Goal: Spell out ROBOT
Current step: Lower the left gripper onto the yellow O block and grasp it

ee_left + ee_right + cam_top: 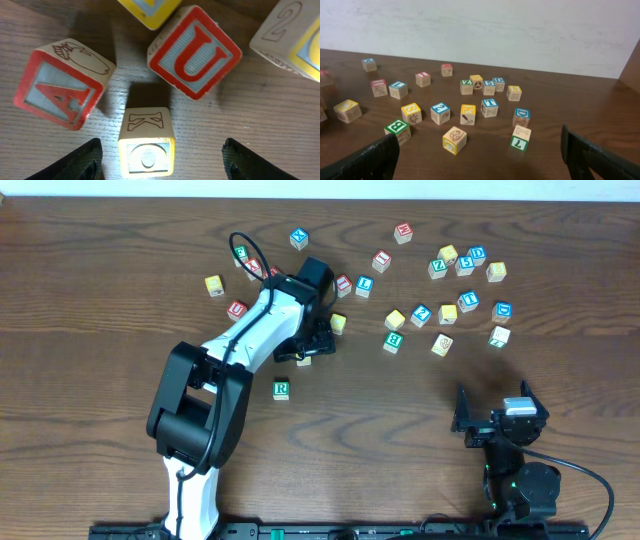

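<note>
Left gripper (161, 160) fingers apart, straddling the grainy wooden yellow O cube (147, 152). Its K engraving (146, 121) is legible only in the left wrist view. Right gripper (481, 162) fingers wide apart.

- The O cube (147, 150) lies between the jaws of the left gripper (162, 162); the A cube (60, 82) is at ten o'clock from it, the U cube (194, 51) at one o'clock.
- From overhead, the R cube (281, 389) lies at seven o'clock from this gripper.

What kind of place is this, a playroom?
Probably a robotics lab bench, not a playroom: a white robot arm and a black one share a wooden table strewn with alphabet blocks, by a bare wall.
</note>
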